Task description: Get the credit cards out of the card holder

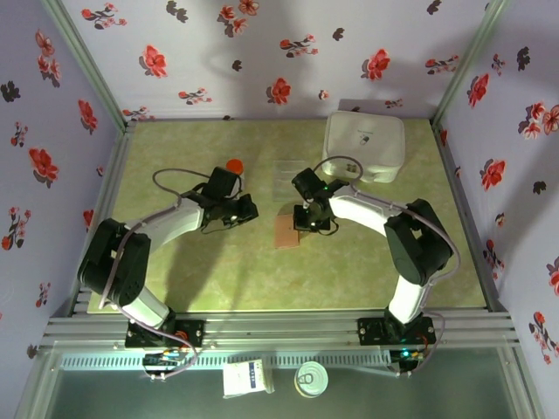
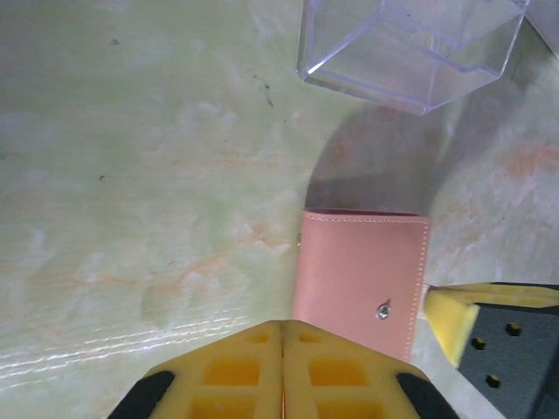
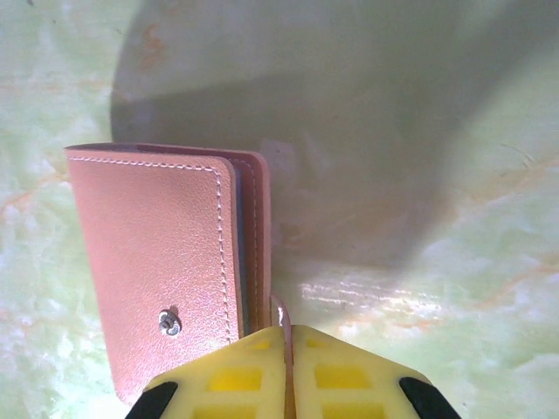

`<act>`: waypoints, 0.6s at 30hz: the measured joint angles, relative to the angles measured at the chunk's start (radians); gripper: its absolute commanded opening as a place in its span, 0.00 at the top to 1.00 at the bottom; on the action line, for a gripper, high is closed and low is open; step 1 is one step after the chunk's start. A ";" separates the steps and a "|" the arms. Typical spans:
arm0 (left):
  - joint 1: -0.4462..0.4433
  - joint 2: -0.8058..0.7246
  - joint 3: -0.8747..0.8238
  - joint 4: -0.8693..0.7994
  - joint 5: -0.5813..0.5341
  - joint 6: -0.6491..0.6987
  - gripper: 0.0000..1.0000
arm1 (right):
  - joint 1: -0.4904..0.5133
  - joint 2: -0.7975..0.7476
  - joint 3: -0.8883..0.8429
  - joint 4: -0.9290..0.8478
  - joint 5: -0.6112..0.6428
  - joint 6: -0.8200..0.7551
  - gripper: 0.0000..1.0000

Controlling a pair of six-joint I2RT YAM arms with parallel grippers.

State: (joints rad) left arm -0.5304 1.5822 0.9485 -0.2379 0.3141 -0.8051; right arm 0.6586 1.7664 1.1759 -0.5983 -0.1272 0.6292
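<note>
Now my right fingers point(image 3: 286, 336) are clenched on a thin leather tab at the edge of the closed tan card holder point(image 3: 157, 262), which lies flat mid-desk point(image 1: 192, 279) between my arms. My left fingers point(image 2: 282, 336) are clenched on nothing, just beside the holder. A clear tray point(image 2: 410, 52) sits beyond it.

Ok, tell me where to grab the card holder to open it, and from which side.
Take the card holder at its open long edge, where stacked flap ends show blue between them; the opposite edge is the fold. It lies flat and closed, so come in low from the right arm's side. The right end effector sits shut there, seemingly pinching the lower flap.
</note>
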 measured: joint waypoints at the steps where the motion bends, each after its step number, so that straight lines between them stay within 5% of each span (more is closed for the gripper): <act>1: 0.003 -0.005 -0.003 -0.010 0.000 0.005 0.92 | 0.000 -0.006 0.004 -0.010 0.000 -0.001 0.92; 18: 0.039 -0.086 -0.036 -0.090 0.000 0.056 0.90 | 0.072 -0.008 0.171 -0.066 0.000 0.011 0.92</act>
State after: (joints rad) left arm -0.4915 1.4960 0.9127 -0.3275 0.3138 -0.7486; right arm 0.7311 1.7580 1.3472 -0.6643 -0.1276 0.6403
